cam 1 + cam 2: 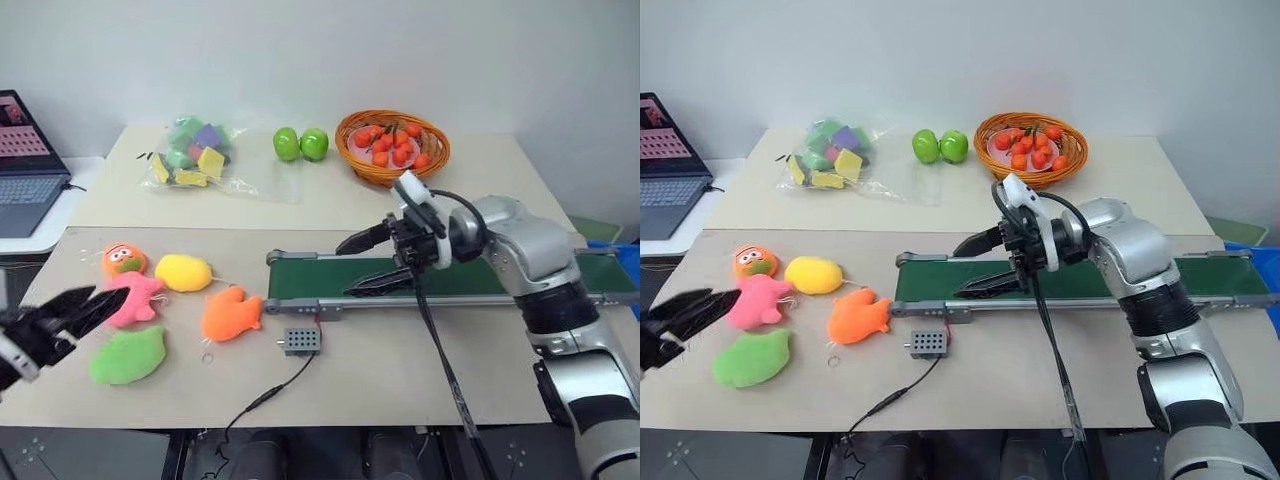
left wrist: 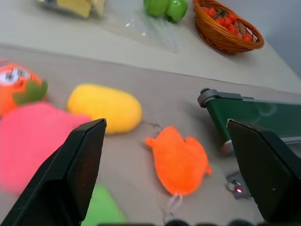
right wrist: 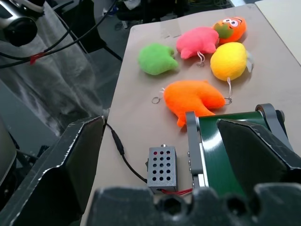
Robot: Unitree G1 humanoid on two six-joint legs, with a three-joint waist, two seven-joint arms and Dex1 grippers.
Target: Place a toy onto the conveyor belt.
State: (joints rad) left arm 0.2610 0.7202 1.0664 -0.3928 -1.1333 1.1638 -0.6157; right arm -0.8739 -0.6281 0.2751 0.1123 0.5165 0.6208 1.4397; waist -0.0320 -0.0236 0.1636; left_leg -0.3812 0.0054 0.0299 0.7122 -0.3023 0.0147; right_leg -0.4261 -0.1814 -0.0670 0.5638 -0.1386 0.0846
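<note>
Five plush toys are lying on the bench (image 1: 400, 370): one lime-green toy (image 1: 128, 356), pink, orange, yellow, orange-faced. Both claws, left (image 1: 88, 306) and right (image 1: 362, 264), are spreading empty beside one conveyor belt (image 1: 330, 276).

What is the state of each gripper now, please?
Left gripper: jaws open, holding nothing.
Right gripper: jaws open, holding nothing.

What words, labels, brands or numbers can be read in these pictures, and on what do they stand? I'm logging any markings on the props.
None can be read.
Laptop screen: shows a pinkish window, its content too small to read.
Grey box beside the conveyor belt: holes and a small light, no legible label.
Plush toys, among them the green toy: faces, no text.
</note>
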